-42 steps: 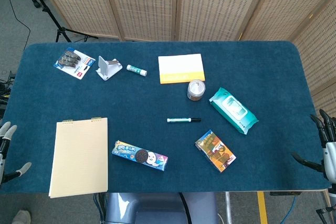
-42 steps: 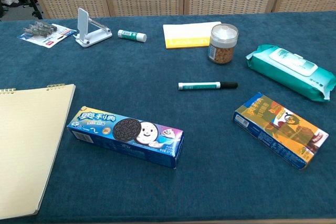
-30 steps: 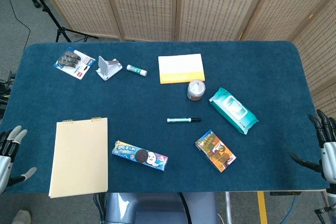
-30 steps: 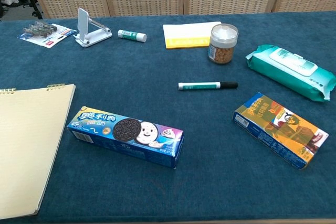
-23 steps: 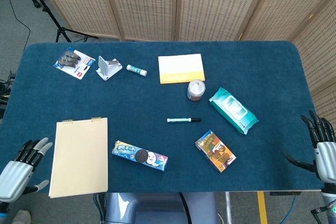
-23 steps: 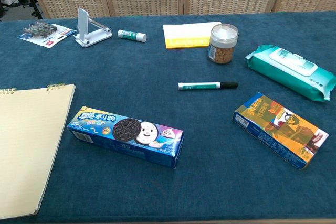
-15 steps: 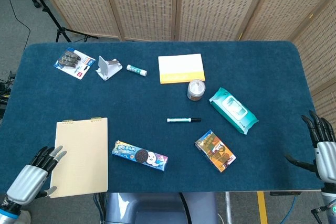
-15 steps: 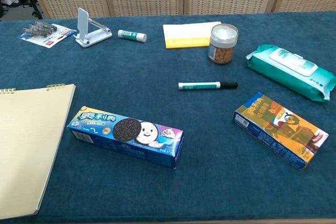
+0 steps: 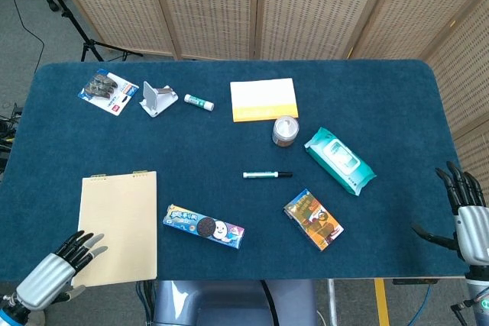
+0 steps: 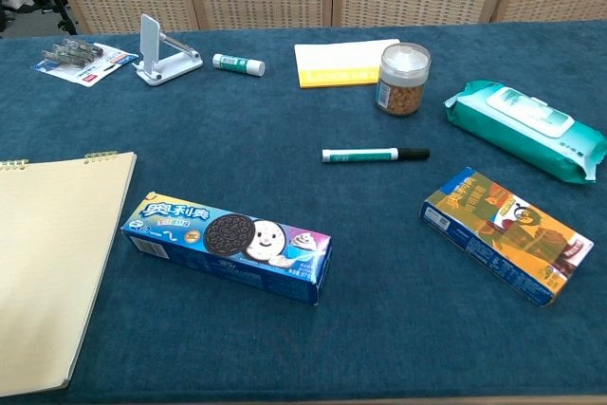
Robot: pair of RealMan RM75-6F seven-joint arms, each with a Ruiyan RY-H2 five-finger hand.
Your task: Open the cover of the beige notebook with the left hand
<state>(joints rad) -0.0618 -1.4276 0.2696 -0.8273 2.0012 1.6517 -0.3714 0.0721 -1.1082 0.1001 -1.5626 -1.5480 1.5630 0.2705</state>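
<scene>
- Beige notebook (image 9: 118, 228) is lying flat and closed near the front left edge of the table (image 9: 229, 143), its wire binding at the far side.
- Left hand (image 9: 53, 272) is hovering at its near left corner, fingers spread, holding nothing.
- Cover is probably thin, light and bendable; lifting at the near free edge seems best.

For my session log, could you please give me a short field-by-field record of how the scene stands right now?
notebook: beige notebook lies flat and closed at the table's near left, rings along its far edge
left hand: left hand at the notebook's near left corner, fingers spread, holding nothing; contact with the cover cannot be told
right hand: right hand open above the table's right edge, holding nothing
nearest neighbour: cookie box just right of the notebook, apart from it
task state: cover not yet lifted
</scene>
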